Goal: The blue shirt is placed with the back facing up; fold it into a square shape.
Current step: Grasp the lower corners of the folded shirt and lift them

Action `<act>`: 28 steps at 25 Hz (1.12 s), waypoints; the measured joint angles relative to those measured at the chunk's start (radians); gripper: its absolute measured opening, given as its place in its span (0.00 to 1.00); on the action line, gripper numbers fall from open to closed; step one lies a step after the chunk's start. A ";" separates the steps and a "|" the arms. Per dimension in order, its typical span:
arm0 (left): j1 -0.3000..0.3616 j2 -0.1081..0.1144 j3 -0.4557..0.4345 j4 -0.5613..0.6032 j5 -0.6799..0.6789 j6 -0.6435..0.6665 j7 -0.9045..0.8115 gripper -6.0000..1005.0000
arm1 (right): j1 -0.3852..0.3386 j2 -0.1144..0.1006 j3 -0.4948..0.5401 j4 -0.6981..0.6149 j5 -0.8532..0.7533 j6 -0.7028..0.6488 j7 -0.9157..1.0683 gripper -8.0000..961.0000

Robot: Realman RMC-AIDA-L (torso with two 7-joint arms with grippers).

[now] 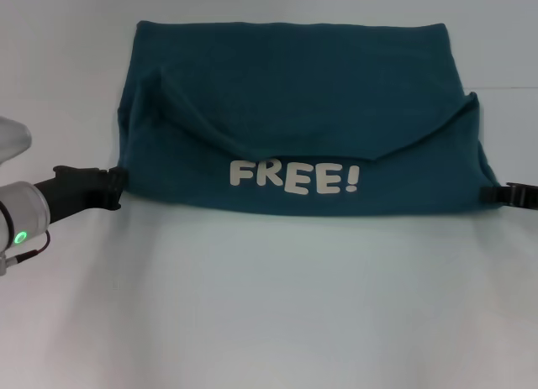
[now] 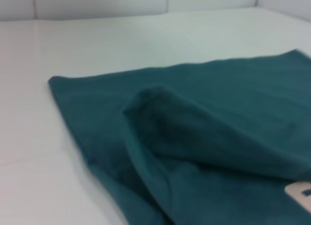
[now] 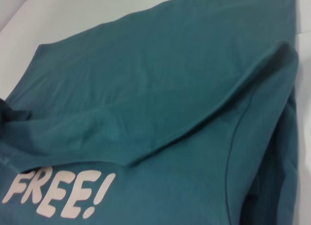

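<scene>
- Your blue shirt (image 1: 294, 112) lies half-folded on the table (image 1: 269, 305), "FREE!" lettering (image 1: 294, 178) showing.
- Left gripper (image 1: 118, 183) and right gripper (image 1: 496, 194) sit at its near corners - can't tell their grip.

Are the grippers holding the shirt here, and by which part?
Left gripper and right gripper sit at the near corners of the folded blue shirt; whether either actually grips cannot be told.

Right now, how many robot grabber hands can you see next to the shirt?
2. The left gripper sits at the blue shirt's near left corner; the right gripper sits at its near right corner, mostly cut off by the picture's edge.
</scene>
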 joint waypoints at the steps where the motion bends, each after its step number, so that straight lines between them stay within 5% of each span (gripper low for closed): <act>1: 0.009 0.000 0.001 0.018 0.003 0.028 -0.016 0.01 | -0.005 -0.003 0.004 -0.003 0.002 -0.010 -0.003 0.04; 15: 0.159 -0.003 -0.023 0.282 0.067 0.507 -0.221 0.01 | -0.107 -0.031 0.092 -0.065 0.021 -0.310 -0.176 0.04; 21: 0.206 -0.002 -0.135 0.318 0.067 0.762 -0.238 0.01 | -0.187 -0.008 0.092 -0.175 0.018 -0.462 -0.240 0.04; 28: 0.249 0.002 -0.268 0.324 0.068 0.977 -0.229 0.01 | -0.267 -0.014 0.132 -0.204 0.017 -0.603 -0.320 0.04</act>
